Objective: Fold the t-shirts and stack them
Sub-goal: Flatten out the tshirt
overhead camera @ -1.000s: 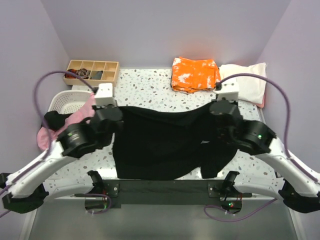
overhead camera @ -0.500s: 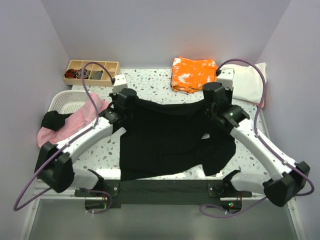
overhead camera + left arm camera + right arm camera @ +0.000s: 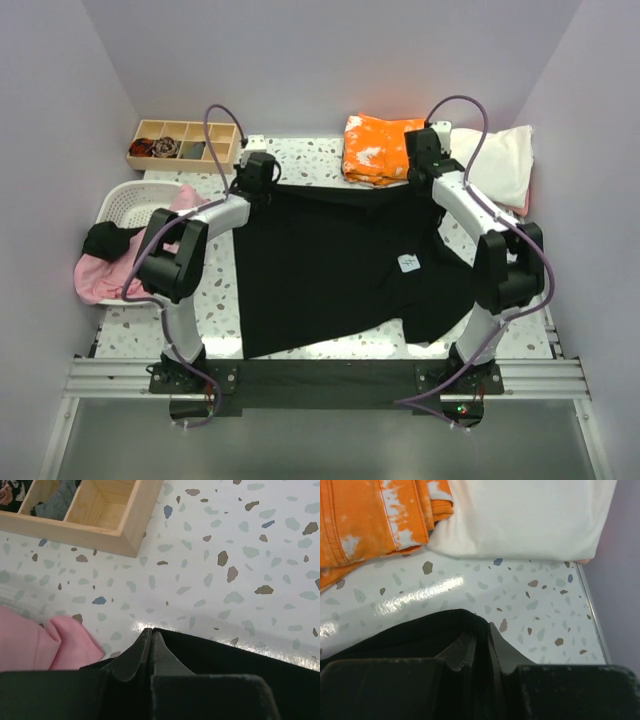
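A large black t-shirt (image 3: 330, 265) lies spread over the table's middle, its small white label (image 3: 409, 263) facing up. My left gripper (image 3: 262, 188) (image 3: 151, 631) is shut on its far left corner, with the black hem (image 3: 240, 655) running off to the right. At the far right corner, my right gripper (image 3: 424, 182) (image 3: 481, 627) is shut on a fold of black cloth (image 3: 410, 635). An orange white-blotched t-shirt (image 3: 385, 148) (image 3: 365, 520) lies folded at the back, with a cream one (image 3: 495, 160) (image 3: 520, 520) beside it. A pink t-shirt (image 3: 110, 265) (image 3: 30, 645) hangs out of the basket.
A white slotted basket (image 3: 125, 205) stands at the left edge, with dark cloth (image 3: 105, 240) beside the pink shirt. A wooden compartment tray (image 3: 185, 143) (image 3: 100, 510) sits at the back left. Lilac walls close in the back and both sides.
Both arms have stretched toward the back of the table, carrying the black shirt's far edge with them. The shirt now lies flatter and longer.
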`<act>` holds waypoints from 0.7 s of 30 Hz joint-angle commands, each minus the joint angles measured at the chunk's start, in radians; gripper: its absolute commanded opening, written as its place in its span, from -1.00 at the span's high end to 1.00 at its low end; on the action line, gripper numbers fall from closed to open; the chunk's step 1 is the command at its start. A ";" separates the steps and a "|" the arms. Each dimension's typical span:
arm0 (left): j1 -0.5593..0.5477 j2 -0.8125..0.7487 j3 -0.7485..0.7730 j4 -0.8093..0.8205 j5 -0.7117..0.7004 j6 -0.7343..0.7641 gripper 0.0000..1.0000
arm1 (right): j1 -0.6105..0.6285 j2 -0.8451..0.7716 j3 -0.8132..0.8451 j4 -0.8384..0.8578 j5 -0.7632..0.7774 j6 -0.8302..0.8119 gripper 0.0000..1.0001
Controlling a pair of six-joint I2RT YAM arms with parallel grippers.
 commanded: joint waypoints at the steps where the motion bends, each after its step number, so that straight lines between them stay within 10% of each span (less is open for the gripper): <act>1: 0.016 0.068 0.096 0.100 0.042 0.070 1.00 | -0.057 0.108 0.136 0.018 -0.094 0.019 0.98; 8: 0.016 0.122 0.118 0.028 0.119 0.025 1.00 | -0.097 0.253 0.248 -0.032 -0.143 -0.014 0.86; 11: 0.016 0.131 0.089 0.009 0.115 -0.016 1.00 | -0.111 0.306 0.319 -0.066 -0.139 -0.021 0.31; 12: 0.016 0.133 0.080 0.012 0.108 -0.019 1.00 | -0.116 0.321 0.325 -0.066 -0.129 -0.026 -0.48; 17: 0.019 0.122 0.081 -0.034 0.104 -0.038 0.40 | -0.123 0.257 0.294 -0.036 -0.143 -0.038 -0.55; 21: 0.019 0.111 0.112 -0.099 0.148 -0.044 0.30 | -0.126 0.209 0.310 -0.122 -0.264 0.004 -0.62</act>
